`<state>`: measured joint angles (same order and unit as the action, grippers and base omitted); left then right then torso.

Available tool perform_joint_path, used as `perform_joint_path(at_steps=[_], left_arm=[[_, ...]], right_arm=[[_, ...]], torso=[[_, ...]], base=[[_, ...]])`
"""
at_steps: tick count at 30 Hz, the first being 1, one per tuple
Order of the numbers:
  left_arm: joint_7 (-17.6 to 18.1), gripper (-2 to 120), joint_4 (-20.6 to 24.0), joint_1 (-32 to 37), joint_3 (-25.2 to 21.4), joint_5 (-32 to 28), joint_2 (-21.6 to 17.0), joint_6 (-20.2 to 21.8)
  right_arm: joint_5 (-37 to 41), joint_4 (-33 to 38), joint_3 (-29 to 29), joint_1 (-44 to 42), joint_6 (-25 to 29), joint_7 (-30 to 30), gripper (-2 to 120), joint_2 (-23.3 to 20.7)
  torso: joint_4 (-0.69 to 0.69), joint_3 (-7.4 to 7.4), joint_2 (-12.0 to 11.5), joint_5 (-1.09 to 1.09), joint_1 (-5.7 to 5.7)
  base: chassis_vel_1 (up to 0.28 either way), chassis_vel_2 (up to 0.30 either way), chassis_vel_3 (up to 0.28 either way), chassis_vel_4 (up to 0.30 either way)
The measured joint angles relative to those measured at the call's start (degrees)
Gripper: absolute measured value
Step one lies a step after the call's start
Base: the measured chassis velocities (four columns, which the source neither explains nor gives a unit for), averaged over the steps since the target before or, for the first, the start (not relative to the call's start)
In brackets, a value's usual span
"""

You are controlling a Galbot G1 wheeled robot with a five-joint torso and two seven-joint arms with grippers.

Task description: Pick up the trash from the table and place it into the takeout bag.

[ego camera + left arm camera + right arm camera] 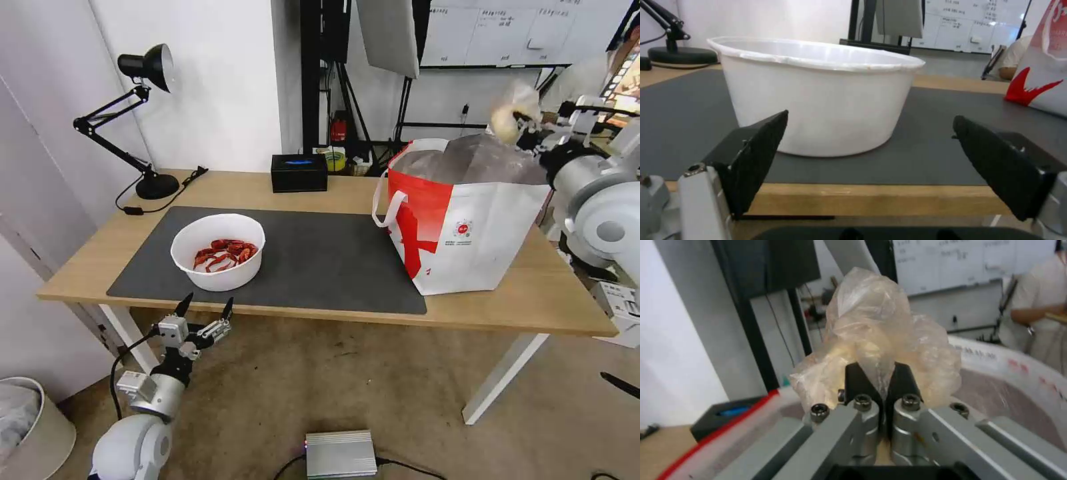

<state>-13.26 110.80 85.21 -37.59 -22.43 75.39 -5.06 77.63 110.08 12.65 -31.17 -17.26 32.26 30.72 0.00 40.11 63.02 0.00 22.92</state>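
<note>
My right end effector is clamped on the beige lump in clear wrap, its fingers pinching a fold of the film. The takeout bag stands on the worktop with its foil-lined mouth open directly below and slightly ahead of this end effector, so I judge the release turns on that vertical line. My left end effector waits with fingers apart just off the worktop's near edge, and the white bowl of red shells sits straight ahead of it, near.
</note>
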Motion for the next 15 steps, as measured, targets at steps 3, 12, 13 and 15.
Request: perform_joint_path(at_steps=[3,12,13,15], left_arm=[[-0.02,100,0.02,0.0,0.0,-0.09,-0.14,-0.01],[-0.08,100,0.02,-0.09,-0.01,-0.39,-0.57,-0.03],[-0.08,100,-0.02,-0.14,-0.01,-0.4,-0.58,-0.03],[-0.08,100,-0.03,-0.15,-0.01,-0.4,-0.58,-0.03]], right_arm=[[1.72,0.0,-0.02,0.01,-1.26,2.09,0,0.37],[4.7,-1.69,-0.72,1.06,-2.81,5.65,0,2.33],[4.73,-1.85,-0.78,1.17,-2.82,5.69,0,2.46],[4.73,-1.93,-0.8,1.2,-2.82,5.71,0,2.5]], torso=[[0.0,0.0,0.0,-0.01,0.0],[0.0,0.0,0.0,0.0,0.0],[0.0,0.0,0.0,0.0,0.0],[0.0,0.0,0.0,0.0,0.0]], base=[[0.0,0.0,0.0,0.0],[0.0,0.0,0.0,0.0],[0.0,0.0,0.0,0.0],[0.0,0.0,0.0,0.0]])
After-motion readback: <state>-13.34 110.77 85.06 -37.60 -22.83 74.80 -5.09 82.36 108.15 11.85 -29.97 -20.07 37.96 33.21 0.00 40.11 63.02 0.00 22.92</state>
